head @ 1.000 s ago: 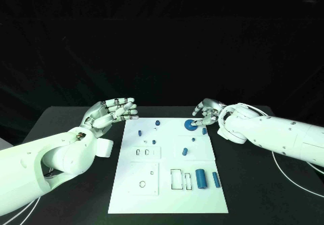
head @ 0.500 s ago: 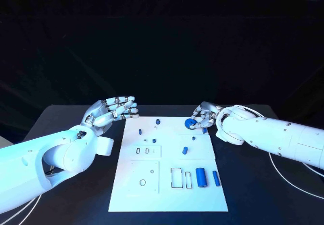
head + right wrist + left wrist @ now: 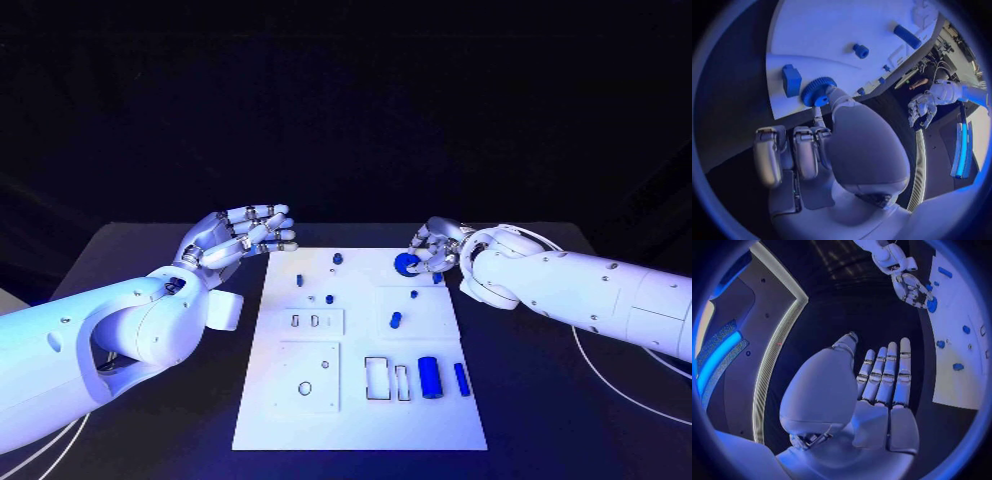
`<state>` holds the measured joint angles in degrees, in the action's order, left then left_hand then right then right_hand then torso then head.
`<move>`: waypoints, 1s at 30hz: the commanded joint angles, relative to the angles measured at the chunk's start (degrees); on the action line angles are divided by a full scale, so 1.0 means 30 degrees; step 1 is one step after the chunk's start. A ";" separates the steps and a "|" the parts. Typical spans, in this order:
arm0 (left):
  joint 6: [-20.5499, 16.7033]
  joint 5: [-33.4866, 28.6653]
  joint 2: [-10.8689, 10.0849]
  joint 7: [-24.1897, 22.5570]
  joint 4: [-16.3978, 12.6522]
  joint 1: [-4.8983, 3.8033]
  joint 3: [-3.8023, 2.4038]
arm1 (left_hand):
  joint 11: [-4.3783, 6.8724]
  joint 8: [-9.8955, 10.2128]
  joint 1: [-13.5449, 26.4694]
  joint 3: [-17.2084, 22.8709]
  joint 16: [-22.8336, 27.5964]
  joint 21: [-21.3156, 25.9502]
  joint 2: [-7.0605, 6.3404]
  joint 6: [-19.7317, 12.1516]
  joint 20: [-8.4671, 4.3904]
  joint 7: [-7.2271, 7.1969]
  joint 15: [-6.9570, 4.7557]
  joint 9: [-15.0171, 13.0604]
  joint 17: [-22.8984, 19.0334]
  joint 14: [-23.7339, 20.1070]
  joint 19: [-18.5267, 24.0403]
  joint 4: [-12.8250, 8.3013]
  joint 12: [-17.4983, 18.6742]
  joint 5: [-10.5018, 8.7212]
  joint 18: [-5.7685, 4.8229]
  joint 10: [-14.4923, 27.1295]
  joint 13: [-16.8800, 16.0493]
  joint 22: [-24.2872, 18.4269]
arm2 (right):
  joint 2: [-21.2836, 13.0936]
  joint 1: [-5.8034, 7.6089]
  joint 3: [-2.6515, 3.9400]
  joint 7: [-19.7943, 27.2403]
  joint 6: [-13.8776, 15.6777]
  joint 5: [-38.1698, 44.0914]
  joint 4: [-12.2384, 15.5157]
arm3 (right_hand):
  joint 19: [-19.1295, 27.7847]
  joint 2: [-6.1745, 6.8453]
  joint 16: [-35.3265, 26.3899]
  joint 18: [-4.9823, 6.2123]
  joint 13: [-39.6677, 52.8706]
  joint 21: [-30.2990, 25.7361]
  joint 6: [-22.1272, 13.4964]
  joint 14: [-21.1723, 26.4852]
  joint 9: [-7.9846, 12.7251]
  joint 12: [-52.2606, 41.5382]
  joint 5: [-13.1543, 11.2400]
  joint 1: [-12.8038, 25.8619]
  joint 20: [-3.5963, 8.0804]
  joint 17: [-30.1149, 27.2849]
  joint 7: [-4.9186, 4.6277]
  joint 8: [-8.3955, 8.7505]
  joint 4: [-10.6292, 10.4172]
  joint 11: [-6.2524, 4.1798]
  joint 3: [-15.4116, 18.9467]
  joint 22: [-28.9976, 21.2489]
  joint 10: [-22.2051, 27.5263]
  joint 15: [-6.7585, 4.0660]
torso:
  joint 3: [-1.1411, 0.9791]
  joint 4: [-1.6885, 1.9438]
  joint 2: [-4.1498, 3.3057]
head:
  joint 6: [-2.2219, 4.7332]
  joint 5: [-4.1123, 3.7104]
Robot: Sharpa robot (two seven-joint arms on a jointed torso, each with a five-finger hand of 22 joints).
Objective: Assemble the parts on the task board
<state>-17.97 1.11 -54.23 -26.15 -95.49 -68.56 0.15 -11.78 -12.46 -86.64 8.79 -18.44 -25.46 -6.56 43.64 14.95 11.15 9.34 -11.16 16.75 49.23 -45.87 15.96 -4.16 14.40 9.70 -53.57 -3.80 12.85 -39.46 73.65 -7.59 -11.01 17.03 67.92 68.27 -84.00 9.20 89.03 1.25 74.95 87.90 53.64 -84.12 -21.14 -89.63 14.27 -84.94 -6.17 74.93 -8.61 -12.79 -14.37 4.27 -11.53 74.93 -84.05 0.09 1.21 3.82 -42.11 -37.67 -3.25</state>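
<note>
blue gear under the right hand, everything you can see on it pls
The blue gear is a small round disc with fine teeth round its rim, matte blue, plastic by its look. It sits at the far right corner of the task board, next to a small blue block. The right hand is on it: a fingertip touches its rim in the right wrist view. Whether it is seated on a peg or lifted cannot be told.

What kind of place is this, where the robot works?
Probably a robotics lab or demonstration stand, not a home. A white task board with small blue parts lies on a black table against a dark backdrop, and the right hand touches a blue gear.
</note>
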 commanded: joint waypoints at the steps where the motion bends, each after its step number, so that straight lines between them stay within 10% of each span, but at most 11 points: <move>1: 0.0363 -0.0014 0.0042 -0.0079 -0.0020 -0.0022 -0.0015 | -0.0030 -0.0081 -0.0150 0.0089 -0.0079 -0.0064 -0.0010 0.0117 -0.0017 0.1161 0.0039 0.0028 0.0020 -0.0158 0.0149 -0.0041 0.0042 -0.0031 0.0092 -0.0036 0.0007 0.0021 | 0.0062 -0.0068 -0.0030 -0.0140 0.0795 0.1359 0.0086 | -0.1546 -0.0083 0.0068 -0.0211 0.5018 0.0119 0.0381 -0.1714 -0.0024 -0.0124 -0.0044 -0.0219 0.0147 0.3848 0.0142 -0.0173 -0.0007 -0.0225 -0.0462 0.4271 -0.1985 -0.0182 | 0.0002 0.0004 0.0001 | -0.0020 -0.0007; 18: 0.0385 -0.0014 0.0053 -0.0050 0.0051 -0.0021 -0.0013 | -0.0025 -0.0083 -0.0150 0.0106 -0.0098 -0.0094 -0.0004 0.0128 -0.0010 0.1154 0.0040 0.0032 0.0046 -0.0189 0.0200 -0.0031 0.0041 -0.0038 0.0095 -0.0049 0.0006 0.0041 | -0.0153 -0.0045 0.0003 -0.0682 0.4116 0.4930 0.2531 | -0.1961 0.0301 0.0115 -0.0400 0.5018 0.0653 0.1302 -0.1762 -0.0095 -0.0124 -0.0273 0.0152 0.0420 0.4069 0.0509 -0.0506 -0.0041 -0.0556 -0.1566 0.4963 -0.1985 -0.0471 | -0.0013 0.0013 0.0024 | 0.0015 0.0082; 30: 0.0398 -0.0014 0.0167 -0.0051 0.0131 -0.0021 -0.0013 | -0.0025 -0.0084 -0.0157 0.0118 -0.0108 -0.0111 0.0001 0.0133 -0.0007 0.1152 0.0040 0.0034 0.0060 -0.0206 0.0226 -0.0031 0.0041 -0.0043 0.0097 -0.0053 0.0006 0.0052 | 0.1608 0.0032 -0.0010 -0.1095 0.4110 0.6083 0.3817 | -0.1999 0.0420 0.0119 -0.0417 0.5018 0.0700 0.1303 -0.1767 -0.0088 -0.0124 -0.0210 0.0300 0.0456 0.4087 0.0517 -0.0480 -0.0080 -0.0575 -0.1689 0.5024 -0.1985 -0.0501 | 0.0001 0.0044 -0.0009 | 0.0072 0.0163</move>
<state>-17.85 1.11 -53.92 -25.99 -95.02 -68.56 0.15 -11.77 -12.46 -86.64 8.79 -18.41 -25.45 -6.56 43.64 14.95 11.15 9.54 -11.11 16.88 49.03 -45.46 15.96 -4.17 14.40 9.70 -53.57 -3.80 12.91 -35.26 73.79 -7.57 -13.47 28.68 83.12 79.97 -83.91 10.46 89.03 0.37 74.93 89.75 55.63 -84.13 -20.94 -89.63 13.37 -84.75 -5.23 74.91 -8.58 -14.06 -14.62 3.08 -16.31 74.91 -84.05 -0.94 1.19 3.88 -42.08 -37.49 -2.77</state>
